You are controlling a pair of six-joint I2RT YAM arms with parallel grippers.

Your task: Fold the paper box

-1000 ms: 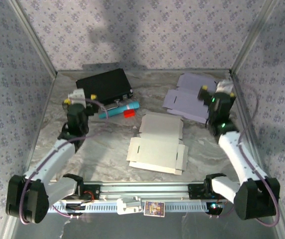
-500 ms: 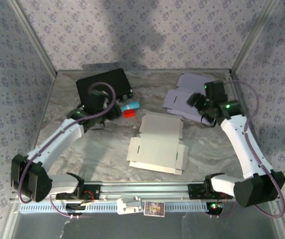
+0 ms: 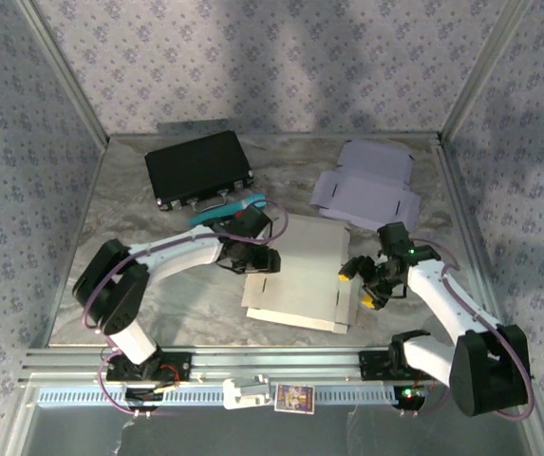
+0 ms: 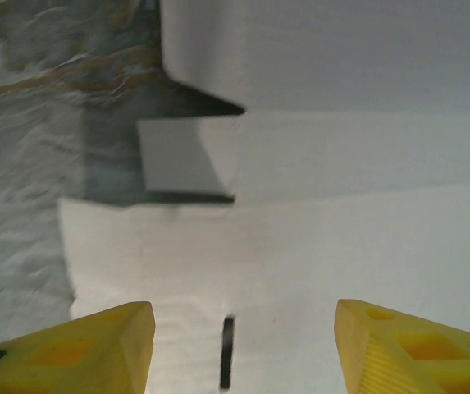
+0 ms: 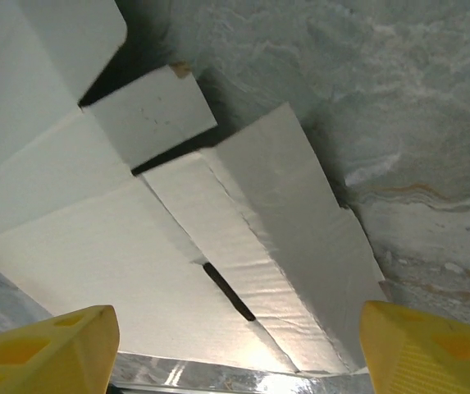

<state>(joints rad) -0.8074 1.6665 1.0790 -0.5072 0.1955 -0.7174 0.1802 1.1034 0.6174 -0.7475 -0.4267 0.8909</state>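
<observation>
The paper box (image 3: 302,275) is a flat white cardboard blank lying unfolded in the middle of the table. My left gripper (image 3: 255,258) hovers over the blank's left edge. In the left wrist view its yellow fingertips (image 4: 70,349) stand apart, the left gripper (image 4: 243,353) is open, and the white panel with a dark slot (image 4: 227,351) lies below. My right gripper (image 3: 356,286) sits at the blank's right edge. It is wide open (image 5: 239,353) above the creased side flaps and a slot (image 5: 229,291). Nothing is held.
A second flat blank, pale purple (image 3: 366,188), lies at the back right. A black case (image 3: 198,166) lies at the back left, with a teal tube (image 3: 226,208) beside it. Patterned walls enclose the marble table (image 3: 148,285); a metal rail (image 3: 253,364) runs along the front.
Both arms have swung in from the back corners and down to the white blank, left to its left edge, right to its right edge. The left jaws have narrowed markedly.
</observation>
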